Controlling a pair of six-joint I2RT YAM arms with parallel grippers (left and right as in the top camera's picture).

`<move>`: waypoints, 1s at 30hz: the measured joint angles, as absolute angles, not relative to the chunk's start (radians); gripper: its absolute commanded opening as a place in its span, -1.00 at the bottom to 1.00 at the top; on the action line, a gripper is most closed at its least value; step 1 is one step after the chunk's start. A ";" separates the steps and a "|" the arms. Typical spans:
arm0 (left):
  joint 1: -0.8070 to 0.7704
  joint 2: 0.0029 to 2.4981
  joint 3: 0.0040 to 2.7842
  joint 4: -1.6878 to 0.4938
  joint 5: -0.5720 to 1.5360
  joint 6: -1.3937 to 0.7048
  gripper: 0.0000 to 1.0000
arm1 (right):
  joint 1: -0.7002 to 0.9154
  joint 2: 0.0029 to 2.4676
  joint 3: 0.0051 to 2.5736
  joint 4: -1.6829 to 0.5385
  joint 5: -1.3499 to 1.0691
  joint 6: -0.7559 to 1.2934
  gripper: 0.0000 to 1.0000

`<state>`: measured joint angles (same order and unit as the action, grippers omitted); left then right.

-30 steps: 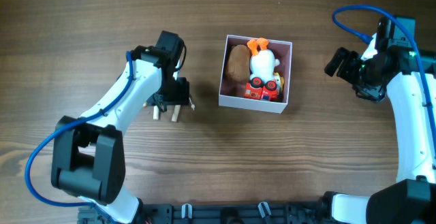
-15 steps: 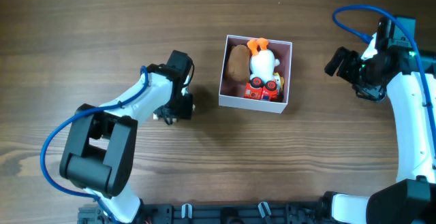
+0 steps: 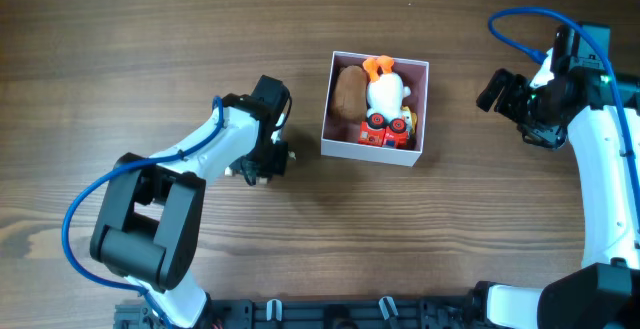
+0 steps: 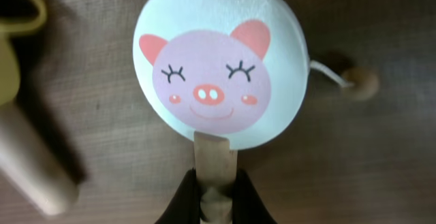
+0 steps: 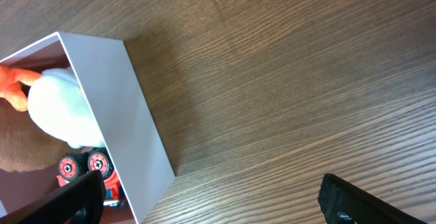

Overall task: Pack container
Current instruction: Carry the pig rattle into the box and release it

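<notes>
The container [image 3: 370,151], a white-walled square box with a pink inside, sits at the table's middle and holds a brown plush [image 3: 348,91], a white toy with orange parts [image 3: 385,91] and a red car [image 3: 385,129]. To its left my left gripper [image 3: 262,165] is low over the table. In the left wrist view the left gripper [image 4: 215,197] is shut on the wooden handle [image 4: 215,159] of a round pig-faced drum toy [image 4: 218,81], whose bead [image 4: 361,82] lies on a string beside it. My right gripper [image 5: 208,193] is open and empty, right of the container wall [image 5: 129,115].
A second wooden stick [image 4: 30,163] and a yellowish piece [image 4: 17,47] lie on the table just left of the pig toy. The right arm [image 3: 590,119] stands at the table's right edge, with bare wood between it and the container.
The left gripper has shifted right a little, come down over the wooden handle and shut on it. The right arm and the container have not moved.
</notes>
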<state>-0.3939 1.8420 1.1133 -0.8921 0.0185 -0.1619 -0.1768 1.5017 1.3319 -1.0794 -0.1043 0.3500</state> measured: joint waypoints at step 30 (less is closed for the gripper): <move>-0.694 1.999 1.665 -0.967 0.051 0.101 0.07 | -0.177 1.502 1.332 -1.077 -0.104 0.350 1.00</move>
